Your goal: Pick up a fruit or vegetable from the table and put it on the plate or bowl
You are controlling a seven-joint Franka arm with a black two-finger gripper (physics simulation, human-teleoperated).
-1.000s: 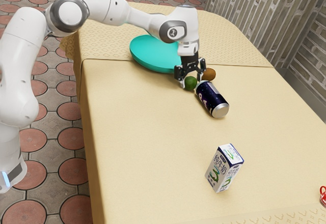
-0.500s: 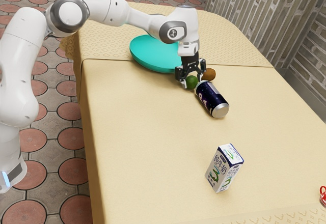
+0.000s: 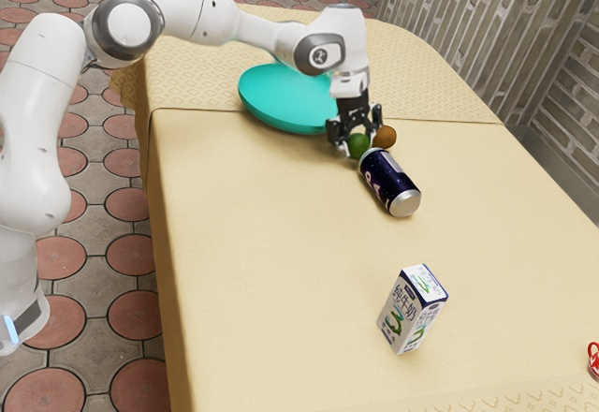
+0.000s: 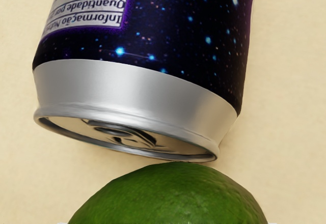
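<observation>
Wrist view: lime (image 4: pixel 172 197) beside can (image 4: pixel 168 40).

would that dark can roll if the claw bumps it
Probably: the can lies on its side, so its round wall could roll on the table. The lime in the claw sits close to its end, so a nudge seems possible.

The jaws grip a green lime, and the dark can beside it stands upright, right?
Not upright: the dark can lies on its side on the table, as the exterior view shows. The jaws do grip the green lime beside it.
</observation>
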